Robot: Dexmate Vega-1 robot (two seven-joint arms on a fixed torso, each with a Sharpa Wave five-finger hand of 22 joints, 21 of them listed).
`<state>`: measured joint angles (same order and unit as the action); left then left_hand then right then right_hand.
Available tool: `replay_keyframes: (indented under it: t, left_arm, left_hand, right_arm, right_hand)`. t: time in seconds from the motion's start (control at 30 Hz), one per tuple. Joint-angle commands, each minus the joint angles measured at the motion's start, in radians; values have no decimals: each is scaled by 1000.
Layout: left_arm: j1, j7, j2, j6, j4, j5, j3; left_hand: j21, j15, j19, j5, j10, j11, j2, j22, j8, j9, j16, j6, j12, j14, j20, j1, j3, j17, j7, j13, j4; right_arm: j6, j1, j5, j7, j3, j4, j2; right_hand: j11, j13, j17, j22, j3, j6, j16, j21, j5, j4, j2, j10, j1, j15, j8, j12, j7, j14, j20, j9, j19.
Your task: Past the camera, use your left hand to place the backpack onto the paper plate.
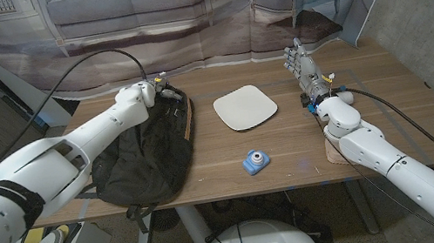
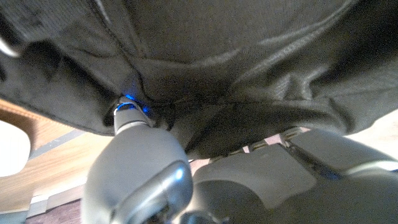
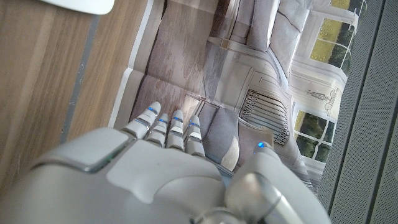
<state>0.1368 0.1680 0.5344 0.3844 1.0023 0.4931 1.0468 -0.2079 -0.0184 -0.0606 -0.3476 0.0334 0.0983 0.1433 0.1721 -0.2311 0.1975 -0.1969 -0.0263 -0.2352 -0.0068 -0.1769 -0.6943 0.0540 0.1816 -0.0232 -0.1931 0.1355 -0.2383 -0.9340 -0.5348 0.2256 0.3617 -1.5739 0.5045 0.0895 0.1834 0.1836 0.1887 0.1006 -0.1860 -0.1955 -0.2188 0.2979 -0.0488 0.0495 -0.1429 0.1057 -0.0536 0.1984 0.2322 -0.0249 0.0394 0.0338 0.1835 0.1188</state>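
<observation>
A black backpack (image 1: 146,146) lies on the left part of the wooden table (image 1: 375,113), its lower end at the front edge. My left hand (image 1: 146,93) is at the backpack's far top end, with its fingers (image 2: 127,115) dug into the dark fabric (image 2: 249,56), but not gripping it. The white paper plate (image 1: 245,107) lies at the table's middle, to the right of the backpack and apart from it; its rim (image 2: 12,149) also shows in the left wrist view. My right hand (image 1: 306,71) stays at the far right, fingers (image 3: 168,127) straight and holding nothing.
A small blue toy camera (image 1: 254,162) sits near the front edge, in front of the plate. A printed backdrop (image 1: 183,21) hangs behind the table. A black cable (image 1: 92,63) loops over my left arm.
</observation>
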Motion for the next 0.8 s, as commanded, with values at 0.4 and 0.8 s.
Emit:
replay_keyframes:
  t: [0.4,0.8]
  left_arm:
    - [-3,1,-43,5,-63,23,45]
    - [-8,-22,-72,-2,-97,26,66]
  left_hand:
    - [1,-6,-12,-2,7,6,-10,3,-4,3,-6,9,0,13,-10,-28,12,1,-10,-4,3]
    - [4,-10,-17,-10,18,16,-28,4,-3,4,-6,21,1,29,0,-56,13,3,-9,-4,3]
  right_arm:
    - [-15,5,-5,-16,3,18,-5]
    - [-24,-6,-11,-14,-4,16,-6]
  right_hand:
    - [-3,5,4,1,-5,-7,0,0,-2,2,3,-9,-5,-1,3,2,-1,11,-3,5,6]
    - [-2,5,4,1,-6,-8,0,1,-2,3,2,-10,-5,0,3,1,-1,13,-3,5,7]
